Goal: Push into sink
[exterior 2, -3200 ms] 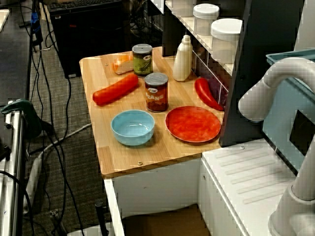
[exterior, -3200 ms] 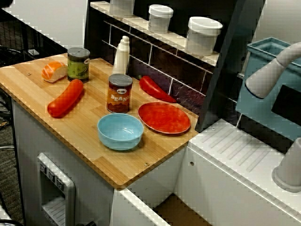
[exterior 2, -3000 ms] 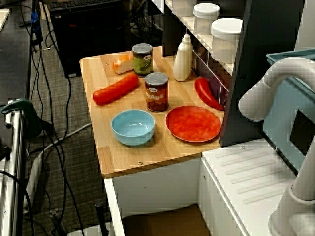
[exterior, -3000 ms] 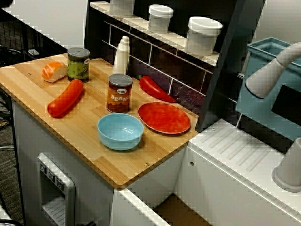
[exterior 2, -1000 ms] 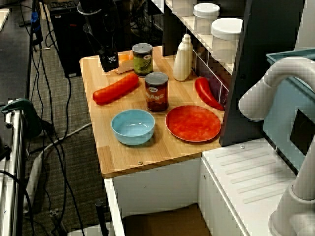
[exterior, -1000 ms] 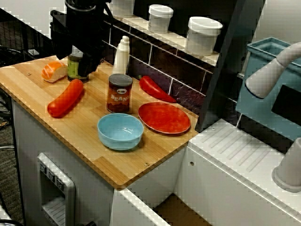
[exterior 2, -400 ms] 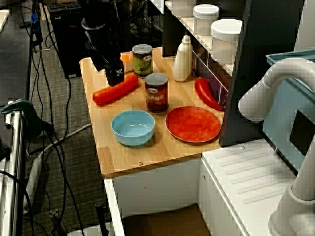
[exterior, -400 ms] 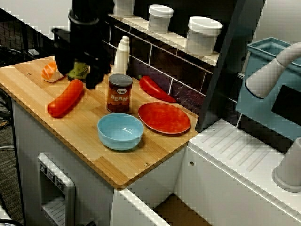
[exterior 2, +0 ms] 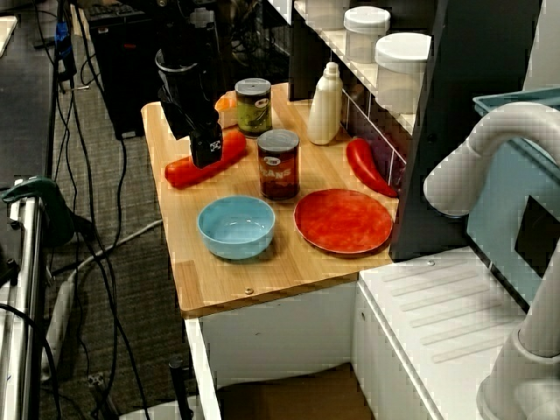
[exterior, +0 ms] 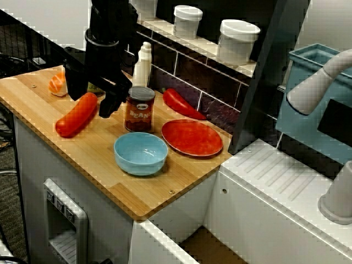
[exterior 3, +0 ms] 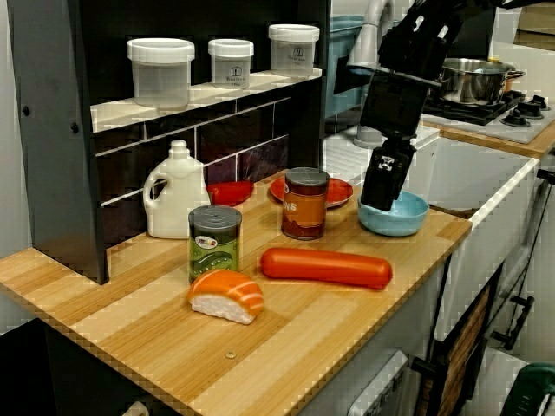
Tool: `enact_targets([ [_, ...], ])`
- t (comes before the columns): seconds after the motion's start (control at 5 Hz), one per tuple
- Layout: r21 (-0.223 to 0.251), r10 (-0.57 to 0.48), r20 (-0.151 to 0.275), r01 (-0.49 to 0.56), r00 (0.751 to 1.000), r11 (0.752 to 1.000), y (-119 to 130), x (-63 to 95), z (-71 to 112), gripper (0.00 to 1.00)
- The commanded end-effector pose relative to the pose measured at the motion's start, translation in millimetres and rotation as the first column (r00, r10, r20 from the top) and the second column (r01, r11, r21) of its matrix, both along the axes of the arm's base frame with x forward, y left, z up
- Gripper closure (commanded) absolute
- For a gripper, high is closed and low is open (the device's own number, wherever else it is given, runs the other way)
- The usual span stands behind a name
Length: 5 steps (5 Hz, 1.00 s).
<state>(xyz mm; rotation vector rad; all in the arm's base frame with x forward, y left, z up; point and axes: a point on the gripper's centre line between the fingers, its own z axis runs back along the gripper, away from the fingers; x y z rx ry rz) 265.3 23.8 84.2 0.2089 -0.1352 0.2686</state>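
A light blue bowl [exterior: 141, 154] [exterior 2: 236, 227] [exterior 3: 401, 217] sits near the front right of the wooden counter [exterior: 110, 181]. The sink [exterior: 204, 245] [exterior 2: 289, 399] shows only as a strip of brownish floor between white walls, below the counter's right end. My black gripper [exterior: 88, 99] [exterior 2: 206, 149] [exterior 3: 381, 186] hangs open over the far end of the red sausage [exterior: 74, 118] [exterior 2: 184, 171] [exterior 3: 325, 267], left of the beans can [exterior: 139, 109]. It holds nothing and stands well to the left of the bowl.
A red plate [exterior: 191, 137], red pepper [exterior: 181, 103], white bottle [exterior: 142, 65], green can [exterior 2: 253, 107] and sushi piece [exterior 3: 225, 296] share the counter. Jars line the shelf [exterior: 209, 47]. A white faucet [exterior: 313, 88] and teal bin [exterior: 311, 66] stand right.
The arm came into view from the upper left and dropped toward the counter. It now hangs lower and further right, over the sausage's far end. No object has moved.
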Motion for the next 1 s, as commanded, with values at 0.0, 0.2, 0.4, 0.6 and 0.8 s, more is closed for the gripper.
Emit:
enact_targets([
  [0.0,-0.001,-0.007,0.034,0.007,0.999,1.000,4,6.5,10.6,0.00],
  [0.2,-0.001,-0.007,0.034,0.007,0.999,1.000,4,6.5,10.6,0.00],
  [0.4,-0.001,-0.007,0.034,0.007,0.999,1.000,4,6.5,10.6,0.00],
  [0.6,0.030,-0.003,0.035,0.002,0.999,1.000,7,9.3,-7.5,0.00],
  [0.8,0.030,0.009,0.020,-0.009,1.000,1.000,11,16.2,-12.7,0.00],
])
